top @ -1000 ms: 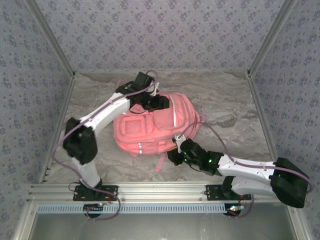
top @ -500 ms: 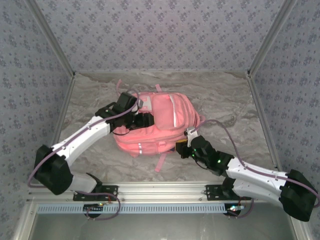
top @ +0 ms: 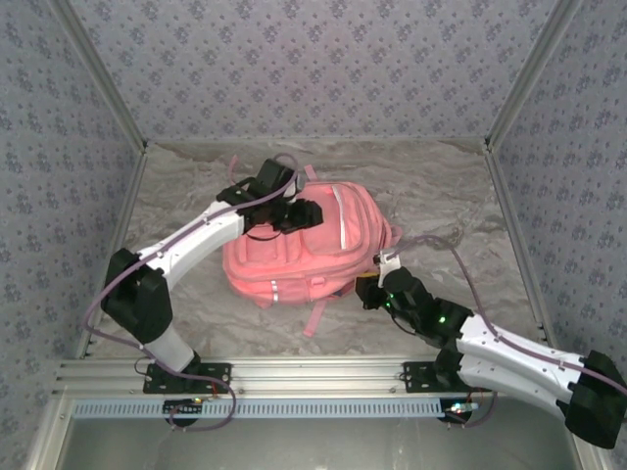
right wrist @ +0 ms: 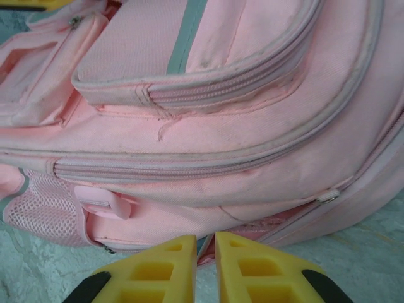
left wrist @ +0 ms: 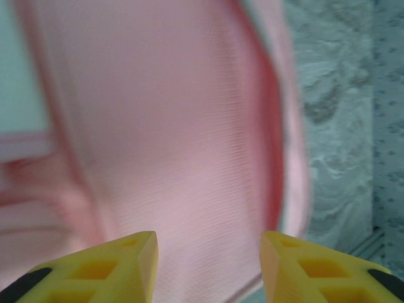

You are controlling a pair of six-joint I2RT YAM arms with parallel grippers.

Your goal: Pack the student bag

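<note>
Swinging up from its low, stretched-out pose of half a second ago, the left arm [top: 201, 233] is now lifting its elbow and reaching further over the bag.

Beneath it, the grey marbled table [top: 446, 201] is carrying the student bag [top: 294, 257], which is lying flat at the middle with its front facing up and a strap trailing toward the near edge. In the right wrist view its front pocket [right wrist: 189, 57] and main compartment are showing closed zips, and a mesh side pocket [right wrist: 38, 211] is sitting at the lower left.

The right arm [top: 509, 348] is stretching low from the near right toward the bag's right edge.

The left pincer [left wrist: 208, 243] is hovering wide apart over blurred pink fabric. The right pincer [right wrist: 205, 243] is sitting narrow, its tips almost together at the bag's lower seam; whether it is pinching fabric I cannot tell.
</note>
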